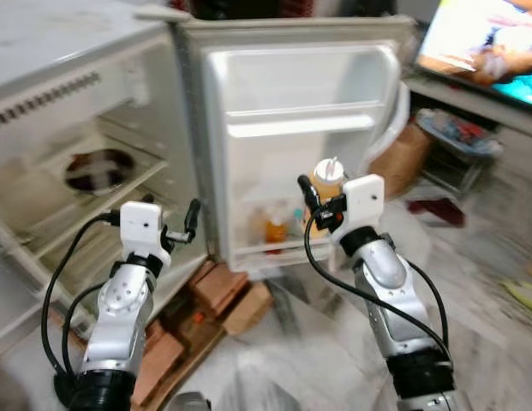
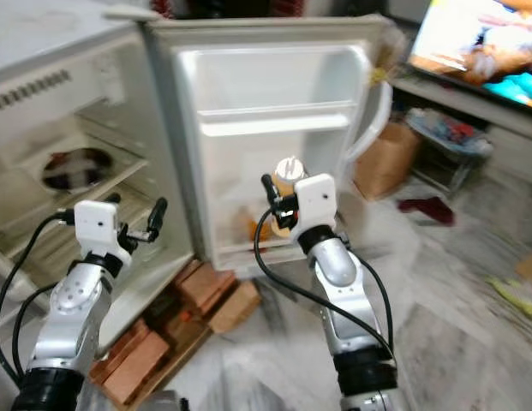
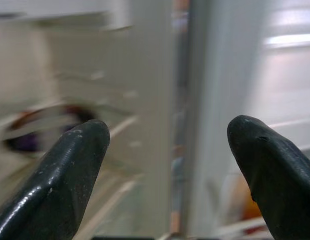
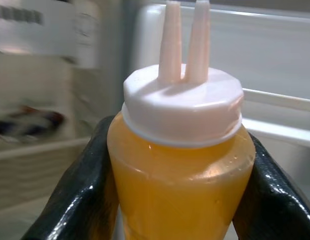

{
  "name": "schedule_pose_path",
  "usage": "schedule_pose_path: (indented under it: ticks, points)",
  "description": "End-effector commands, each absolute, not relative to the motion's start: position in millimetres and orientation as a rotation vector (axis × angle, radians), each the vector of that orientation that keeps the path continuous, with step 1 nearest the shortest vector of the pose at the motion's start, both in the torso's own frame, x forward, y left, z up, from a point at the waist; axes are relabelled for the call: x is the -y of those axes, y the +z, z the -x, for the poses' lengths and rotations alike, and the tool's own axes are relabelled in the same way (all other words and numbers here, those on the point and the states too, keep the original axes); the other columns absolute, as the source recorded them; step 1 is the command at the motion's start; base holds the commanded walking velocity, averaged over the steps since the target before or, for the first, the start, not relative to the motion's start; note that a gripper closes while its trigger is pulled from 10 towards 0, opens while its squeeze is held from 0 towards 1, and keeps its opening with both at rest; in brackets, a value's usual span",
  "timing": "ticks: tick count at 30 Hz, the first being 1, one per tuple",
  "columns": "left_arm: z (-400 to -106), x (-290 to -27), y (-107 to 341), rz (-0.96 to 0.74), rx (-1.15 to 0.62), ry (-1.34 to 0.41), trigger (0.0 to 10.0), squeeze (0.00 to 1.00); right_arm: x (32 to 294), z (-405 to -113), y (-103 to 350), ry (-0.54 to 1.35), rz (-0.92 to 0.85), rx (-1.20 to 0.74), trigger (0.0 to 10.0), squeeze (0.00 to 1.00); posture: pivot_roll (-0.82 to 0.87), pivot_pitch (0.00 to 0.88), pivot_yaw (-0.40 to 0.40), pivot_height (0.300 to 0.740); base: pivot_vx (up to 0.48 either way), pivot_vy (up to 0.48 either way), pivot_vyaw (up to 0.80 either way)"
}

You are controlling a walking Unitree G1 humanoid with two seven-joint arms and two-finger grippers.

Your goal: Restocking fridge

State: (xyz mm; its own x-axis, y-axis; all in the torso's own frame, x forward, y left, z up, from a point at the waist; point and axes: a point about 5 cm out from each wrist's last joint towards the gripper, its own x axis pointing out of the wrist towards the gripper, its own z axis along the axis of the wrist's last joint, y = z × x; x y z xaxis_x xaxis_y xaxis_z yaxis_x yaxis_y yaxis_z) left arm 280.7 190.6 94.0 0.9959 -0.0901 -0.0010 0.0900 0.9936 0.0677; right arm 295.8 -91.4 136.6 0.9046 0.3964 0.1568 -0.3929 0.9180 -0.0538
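The small fridge (image 1: 43, 51) stands open, its door (image 1: 300, 86) swung wide towards me. My right gripper (image 1: 321, 199) is shut on a yellow squeeze bottle (image 1: 327, 175) with a white twin-nozzle cap, held upright in front of the door's lower part. In the right wrist view both black fingers (image 4: 80, 195) press the sides of the bottle (image 4: 179, 170). An orange bottle (image 1: 276, 229) and other blurred items stand in the door's bottom shelf. My left gripper (image 1: 173, 210) is open and holds nothing, near the front edge of the fridge body by the hinge side.
A dark round dish (image 1: 98, 169) sits on a wire shelf inside the fridge. Bricks (image 1: 218, 291) prop up the fridge on the marble floor. A brown bag (image 1: 403, 158), clutter and a lit TV (image 1: 488, 43) are at the right.
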Motion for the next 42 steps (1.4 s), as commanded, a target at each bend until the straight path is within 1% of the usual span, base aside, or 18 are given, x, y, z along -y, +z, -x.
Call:
schedule_pose_path:
  ticks: [1,13,18,19,22,23,26,27,28,31,32,35,36,38,39,42]
  points:
    - [-283.2,-185.0,95.7,-0.070,0.007,-0.106,10.0,0.00,98.5,-297.7,143.2,0.386,0.040,0.195,10.0,0.00,0.00,0.000,-0.077,0.740,0.337,0.000,0.00]
    - [-281.6,-185.8,93.6,-0.077,-0.004,-0.102,10.0,0.00,103.6,-297.0,138.7,0.358,0.034,0.181,10.0,0.00,0.01,0.000,-0.071,0.740,0.337,0.000,0.00]
    - [-270.5,-198.6,85.2,-0.125,-0.064,-0.068,10.0,0.00,122.2,-289.7,129.7,0.267,0.016,0.157,10.0,0.00,0.02,0.000,-0.049,0.740,0.000,0.000,0.00]
    - [-264.7,-209.0,83.6,-0.136,-0.077,-0.042,10.0,0.00,132.8,-285.5,123.5,0.217,0.006,0.139,10.0,0.00,0.03,0.000,-0.033,0.740,0.000,0.000,0.00]
    - [-260.4,-217.0,80.9,-0.142,-0.089,-0.020,10.0,0.00,140.6,-281.4,116.2,0.177,0.007,0.118,10.0,0.00,0.03,0.000,-0.017,0.740,0.000,0.000,0.00]
    - [-259.6,-222.4,79.9,-0.155,-0.098,-0.013,10.0,0.00,146.3,-279.0,111.5,0.138,-0.001,0.106,10.0,0.00,0.03,0.000,0.001,0.740,0.000,0.000,0.00]
    - [-260.1,-226.2,79.1,-0.163,-0.112,-0.011,10.0,0.00,151.0,-277.0,109.3,0.090,-0.026,0.101,10.0,0.00,0.02,0.000,0.030,0.740,0.000,0.000,0.00]
    - [-260.8,-225.4,78.5,-0.169,-0.124,-0.020,10.0,0.00,152.6,-275.6,109.3,0.070,-0.025,0.106,10.0,0.00,0.01,0.000,0.049,0.740,0.000,0.000,0.00]
    - [-261.5,-223.2,77.6,-0.176,-0.129,-0.036,10.0,0.00,153.1,-275.2,108.6,0.061,-0.029,0.107,10.0,0.00,0.01,0.000,0.052,0.740,0.000,0.000,0.00]
    - [-264.5,-216.6,75.4,-0.201,-0.130,-0.067,10.0,0.00,153.3,-275.5,104.9,0.036,-0.060,0.096,10.0,0.00,0.01,0.000,0.050,0.740,0.000,0.000,0.00]
    - [-265.6,-214.4,76.4,-0.184,-0.127,-0.063,10.0,0.00,149.2,-275.6,106.2,0.054,-0.072,0.097,10.0,0.00,0.01,0.000,0.032,0.740,0.000,0.000,0.00]
    - [-266.7,-211.5,78.0,-0.167,-0.119,-0.054,10.0,0.00,143.4,-276.4,107.7,0.088,-0.065,0.096,10.0,0.00,0.02,0.000,0.012,0.740,0.000,0.000,0.00]
    - [-267.3,-209.1,80.2,-0.159,-0.103,-0.050,10.0,0.00,140.4,-278.1,107.1,0.116,-0.028,0.086,10.0,0.00,0.02,0.000,-0.009,0.740,0.000,0.000,0.00]
    - [-268.3,-205.9,83.1,-0.147,-0.085,-0.045,10.0,0.00,138.2,-279.9,108.2,0.140,-0.019,0.090,10.0,0.00,0.02,0.000,-0.019,0.740,0.000,0.000,0.00]
    - [-268.7,-204.1,84.9,-0.145,-0.078,-0.043,10.0,0.00,137.2,-282.0,109.8,0.153,-0.012,0.093,10.0,0.00,0.03,0.000,-0.036,0.740,0.000,0.000,0.79]
    - [-268.4,-203.0,86.6,-0.140,-0.070,-0.035,10.0,0.00,135.8,-286.0,111.8,0.165,-0.013,0.092,10.0,0.00,0.03,0.000,-0.044,0.740,0.000,0.000,0.80]
